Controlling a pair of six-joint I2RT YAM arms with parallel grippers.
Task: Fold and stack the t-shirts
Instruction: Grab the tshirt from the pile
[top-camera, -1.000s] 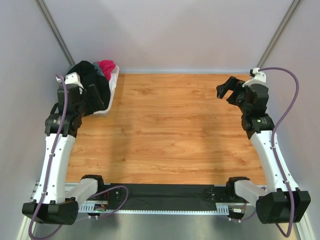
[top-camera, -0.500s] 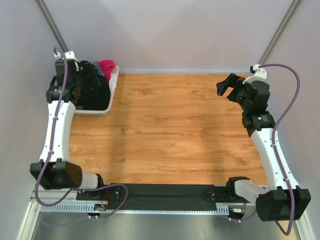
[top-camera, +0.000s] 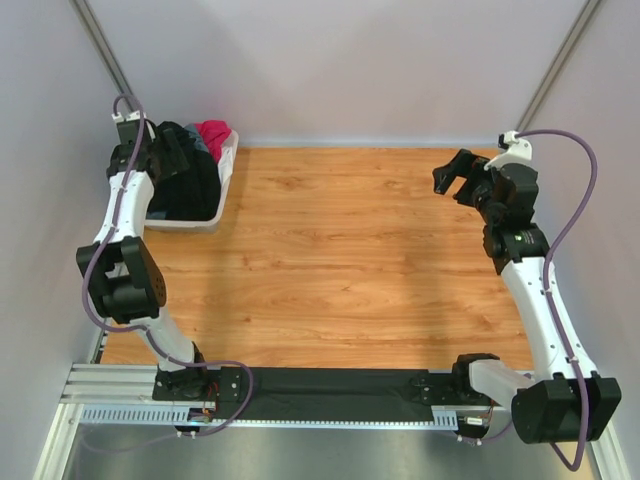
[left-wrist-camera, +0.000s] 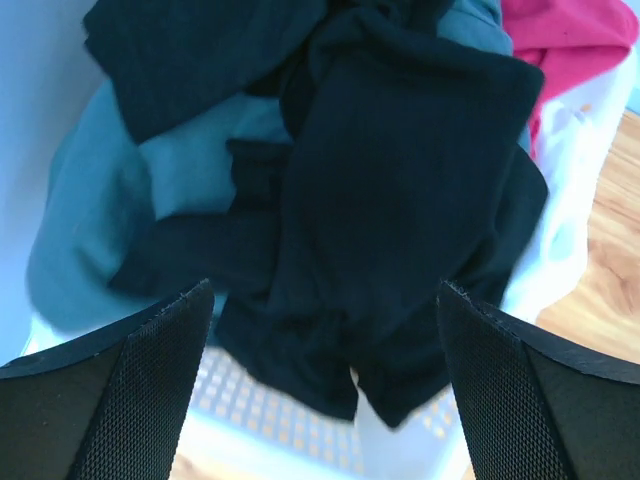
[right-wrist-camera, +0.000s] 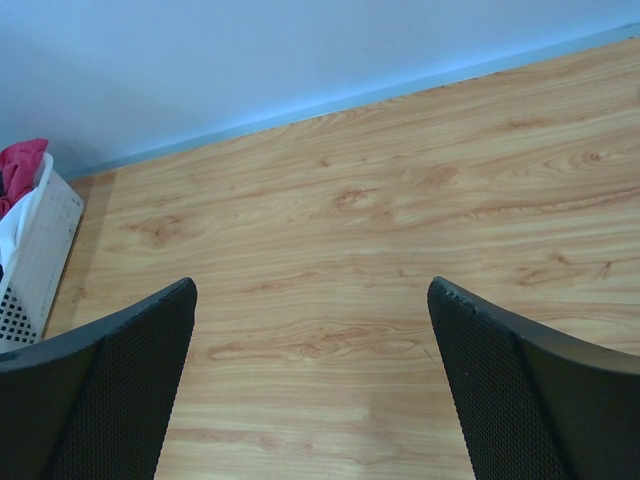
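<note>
The t-shirts lie bunched in a white plastic basket (top-camera: 186, 222) at the table's far left. The black shirt (top-camera: 196, 180) is on top, the magenta one (top-camera: 213, 134) is at the back, and a bit of the grey-blue one (top-camera: 203, 148) shows between them. My left gripper (top-camera: 163, 156) is open and empty, hovering over the pile. In the left wrist view its jaws (left-wrist-camera: 325, 292) stand wide above the black shirt (left-wrist-camera: 400, 180), with the grey-blue shirt (left-wrist-camera: 90, 230) to the left and the magenta one (left-wrist-camera: 570, 40) at top right. My right gripper (top-camera: 452, 176) is open and empty above the bare table at the far right.
The wooden table (top-camera: 340, 260) runs from the basket to the right arm. Grey walls close in on the left, back and right. The right wrist view shows bare wood between the fingers (right-wrist-camera: 100, 380), with the basket (right-wrist-camera: 40, 250) at the left edge.
My left arm has moved forward and down at the far left, bringing its gripper over the pile in the basket. The right arm has barely moved.
</note>
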